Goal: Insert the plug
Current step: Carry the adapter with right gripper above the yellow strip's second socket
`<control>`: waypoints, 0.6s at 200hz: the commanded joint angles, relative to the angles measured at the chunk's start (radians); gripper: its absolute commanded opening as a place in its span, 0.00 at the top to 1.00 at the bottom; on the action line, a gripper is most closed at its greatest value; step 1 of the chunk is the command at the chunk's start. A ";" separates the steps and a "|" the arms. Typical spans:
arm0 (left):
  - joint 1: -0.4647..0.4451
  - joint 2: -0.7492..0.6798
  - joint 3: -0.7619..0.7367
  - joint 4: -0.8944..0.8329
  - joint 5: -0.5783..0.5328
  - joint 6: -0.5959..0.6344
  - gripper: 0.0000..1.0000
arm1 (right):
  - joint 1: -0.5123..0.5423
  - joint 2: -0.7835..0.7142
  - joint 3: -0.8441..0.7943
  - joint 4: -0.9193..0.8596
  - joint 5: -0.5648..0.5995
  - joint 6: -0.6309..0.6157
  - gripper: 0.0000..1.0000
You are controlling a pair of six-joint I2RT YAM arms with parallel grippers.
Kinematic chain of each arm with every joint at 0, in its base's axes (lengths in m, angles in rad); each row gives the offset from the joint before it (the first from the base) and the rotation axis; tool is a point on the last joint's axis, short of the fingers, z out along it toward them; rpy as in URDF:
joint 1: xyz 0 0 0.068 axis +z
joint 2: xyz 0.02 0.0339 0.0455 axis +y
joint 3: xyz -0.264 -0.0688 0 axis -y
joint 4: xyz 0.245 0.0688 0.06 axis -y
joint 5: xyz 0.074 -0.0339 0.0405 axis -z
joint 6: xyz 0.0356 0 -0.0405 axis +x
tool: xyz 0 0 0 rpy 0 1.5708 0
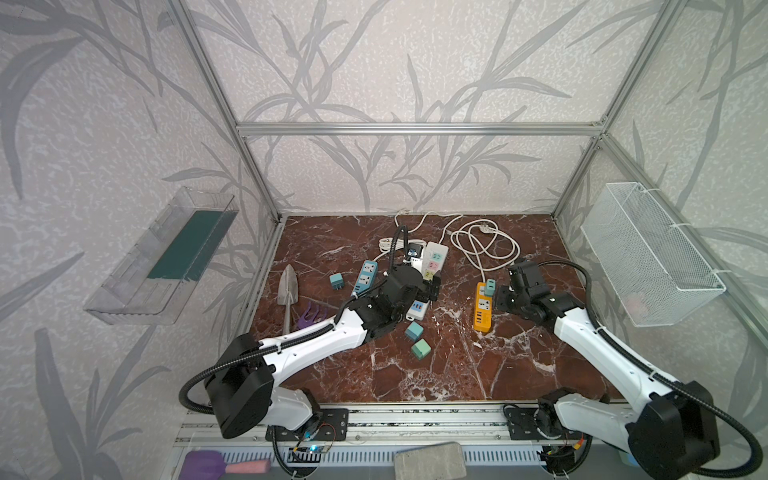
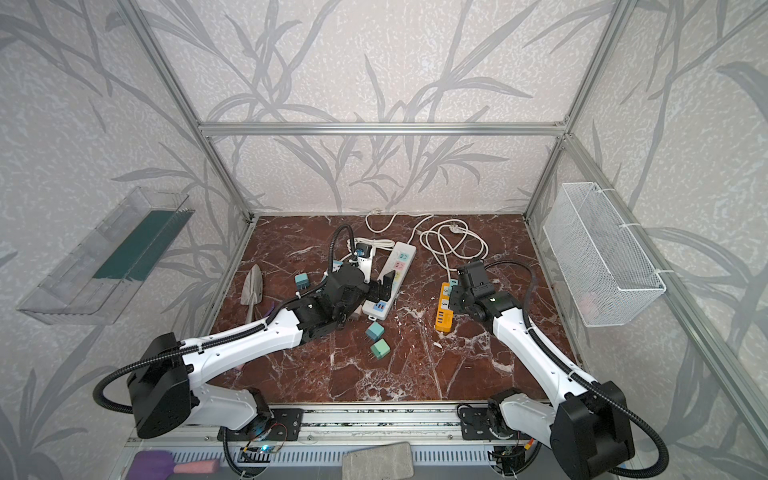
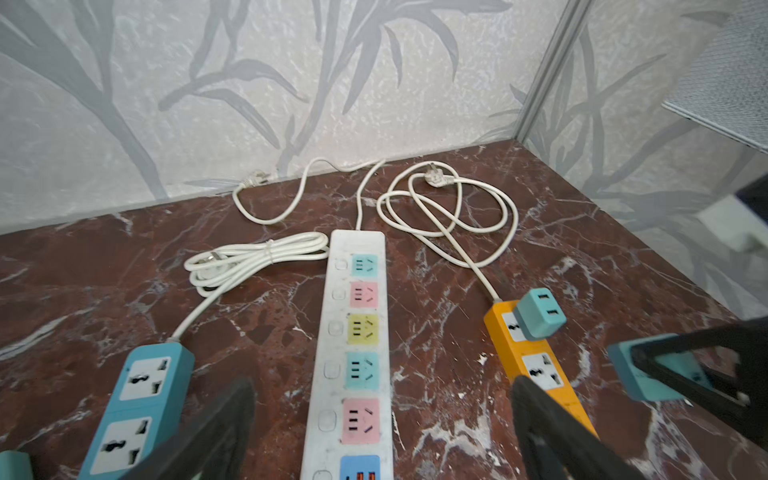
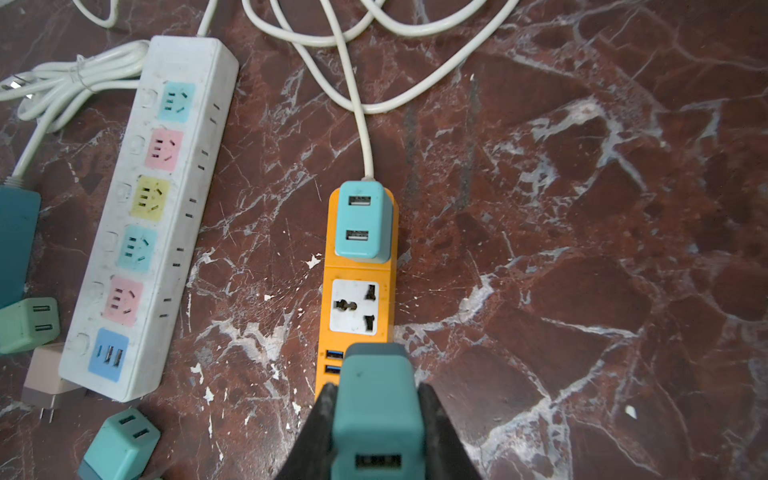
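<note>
Both arms (image 1: 316, 345) wear white shells, black joint housings (image 1: 239, 390), ribbed black cables (image 1: 184, 392) and black claw fingers (image 3: 544, 415).

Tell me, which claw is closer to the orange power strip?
Right. The right gripper, shut on a teal plug, hovers over the orange power strip; the left gripper stands open over the white strip beside it.

Leaf-patterned walls (image 1: 374, 62), red marble floor (image 1: 457, 365)
</note>
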 commanded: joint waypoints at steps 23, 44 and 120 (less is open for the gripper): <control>-0.001 -0.032 -0.016 0.019 0.042 -0.046 0.05 | -0.011 0.045 -0.012 0.091 -0.022 -0.040 1.00; -0.001 -0.025 -0.012 0.011 0.039 -0.044 0.05 | -0.015 0.063 -0.013 0.109 -0.010 -0.049 1.00; -0.001 -0.020 -0.007 0.002 0.046 -0.041 0.05 | -0.019 0.148 -0.011 0.130 -0.002 -0.054 1.00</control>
